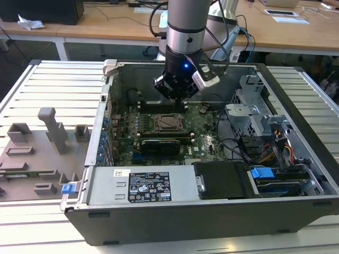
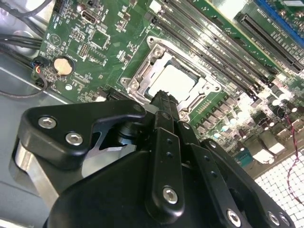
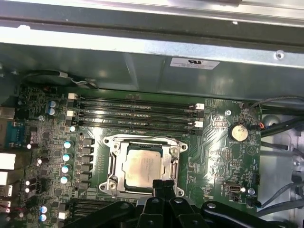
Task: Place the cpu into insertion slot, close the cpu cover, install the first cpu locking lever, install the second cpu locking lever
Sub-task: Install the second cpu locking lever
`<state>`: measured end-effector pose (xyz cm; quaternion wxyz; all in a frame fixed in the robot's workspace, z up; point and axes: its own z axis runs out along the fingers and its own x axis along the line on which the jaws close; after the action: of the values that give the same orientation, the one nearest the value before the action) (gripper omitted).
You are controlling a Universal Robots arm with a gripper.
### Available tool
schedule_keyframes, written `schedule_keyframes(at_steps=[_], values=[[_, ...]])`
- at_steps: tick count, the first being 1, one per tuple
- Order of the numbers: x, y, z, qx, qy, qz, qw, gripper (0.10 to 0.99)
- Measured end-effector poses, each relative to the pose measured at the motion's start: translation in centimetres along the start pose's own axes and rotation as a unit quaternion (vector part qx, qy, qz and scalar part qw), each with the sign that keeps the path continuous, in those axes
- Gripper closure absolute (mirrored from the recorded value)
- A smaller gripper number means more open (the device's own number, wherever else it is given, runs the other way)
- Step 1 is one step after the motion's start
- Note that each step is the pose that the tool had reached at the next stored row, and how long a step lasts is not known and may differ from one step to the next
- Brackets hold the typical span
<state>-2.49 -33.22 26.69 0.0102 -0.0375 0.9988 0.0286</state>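
First wrist view: chip (image 3: 142,167) seated in socket (image 3: 113,164) (frame looks lowered), at 12 o'clock from clenched, empty fingers (image 3: 162,186).

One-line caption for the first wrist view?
Gripper poised at the edge of the motherboard socket, with the cpu seated and the cpu cover framing it.

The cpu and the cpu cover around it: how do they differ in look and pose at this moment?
The cpu is a solid square with a pale, silvery-tan top; the cpu cover is a grey metal frame with an open centre. The cpu is the smaller and shows through the opening, while the cpu cover borders it on all sides. The cpu lies lower, in the insertion slot; the cpu cover lies over its edges. Both are square and flat on the motherboard.
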Motion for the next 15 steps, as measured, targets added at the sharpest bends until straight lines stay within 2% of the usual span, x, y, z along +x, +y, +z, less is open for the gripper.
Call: schedule_keyframes(at_steps=[4,9,15], values=[[0.02,-0.28,-0.01,0.0000,-0.0001,0.000,1.0000,0.980],[0.08,-0.96,-0.05,0.0001,0.0000,0.000,1.0000,0.980],[0.20,-2.53,-0.12,0.0000,0.0000,0.000,1.0000,0.980]])
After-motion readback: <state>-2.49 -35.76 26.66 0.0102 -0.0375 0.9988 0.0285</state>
